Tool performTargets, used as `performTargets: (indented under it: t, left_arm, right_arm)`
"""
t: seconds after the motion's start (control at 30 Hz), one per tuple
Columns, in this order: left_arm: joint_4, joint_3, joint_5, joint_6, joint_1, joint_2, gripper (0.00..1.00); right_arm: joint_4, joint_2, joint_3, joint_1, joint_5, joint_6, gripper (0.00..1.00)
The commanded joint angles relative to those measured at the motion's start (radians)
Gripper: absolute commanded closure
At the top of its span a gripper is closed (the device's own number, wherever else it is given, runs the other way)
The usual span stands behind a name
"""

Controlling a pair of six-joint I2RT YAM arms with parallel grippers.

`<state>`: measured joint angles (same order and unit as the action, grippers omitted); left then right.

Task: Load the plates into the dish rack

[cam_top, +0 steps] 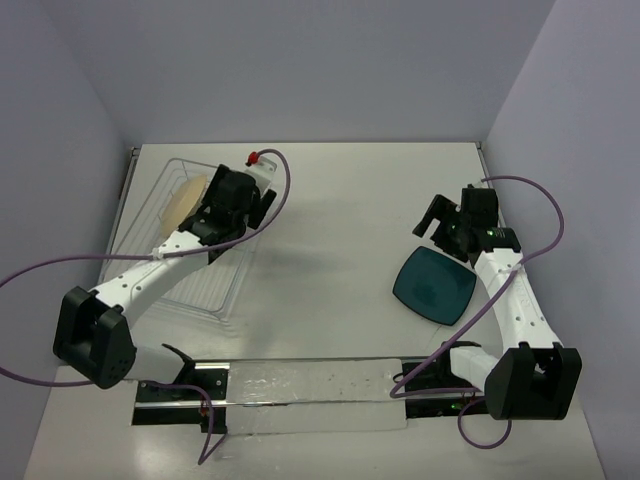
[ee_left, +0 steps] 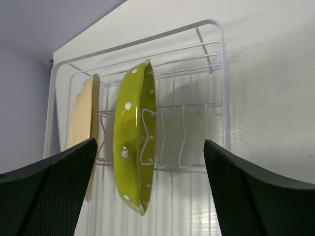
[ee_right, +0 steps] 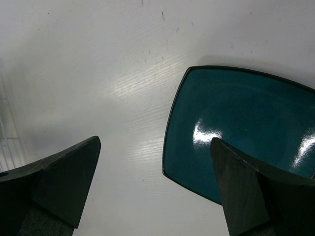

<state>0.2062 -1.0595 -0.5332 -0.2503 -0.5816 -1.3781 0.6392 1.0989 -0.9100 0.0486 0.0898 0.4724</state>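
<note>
The dish rack (cam_top: 205, 292) stands at the table's left. In it, on edge, are a cream plate (cam_top: 185, 200) and, seen from the left wrist, a yellow-green dotted plate (ee_left: 134, 142) one slot right of the cream plate (ee_left: 83, 123). My left gripper (cam_top: 235, 200) hovers over the rack wires (ee_left: 211, 73). Its jaws (ee_left: 150, 141) are open and hold nothing; the green plate stands free between the prongs. A dark teal square plate (cam_top: 434, 285) lies flat on the table at the right. My right gripper (cam_top: 445, 220) is open just beyond it, and its right finger (ee_right: 256, 196) overlaps the teal plate (ee_right: 236, 123).
A small white mount with a red cable fitting sits on my left gripper. Purple cables loop from both arms. A clear strip on a black rail (cam_top: 300, 385) runs along the near edge between the arm bases. Walls close in at the back and sides.
</note>
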Motion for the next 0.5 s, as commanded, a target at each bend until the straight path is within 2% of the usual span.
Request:
performTargets:
  t: [0.0, 0.27, 0.33, 0.4, 0.47]
  left_arm:
    - [0.008, -0.097, 0.100, 0.066, -0.004, 0.113, 0.01]
    - [-0.045, -0.164, 0.223, 0.177, -0.004, 0.275, 0.01]
    - [-0.055, -0.179, 0.277, 0.227, -0.005, 0.270, 0.01]
    - [-0.051, -0.210, 0.316, 0.334, -0.006, 0.248, 0.01]
    - [-0.044, -0.235, 0.339, 0.377, -0.015, 0.211, 0.01]
  right_arm:
    - [-0.024, -0.037, -0.004, 0.007, -0.014, -0.015, 0.00]
    - [-0.010, -0.062, 0.014, 0.032, -0.039, 0.029, 0.00]
    - [-0.008, -0.065, 0.037, 0.076, -0.031, 0.045, 0.00]
    - [-0.001, -0.065, 0.074, 0.165, -0.017, 0.060, 0.00]
    - [0.000, -0.062, 0.106, 0.242, 0.022, 0.066, 0.00]
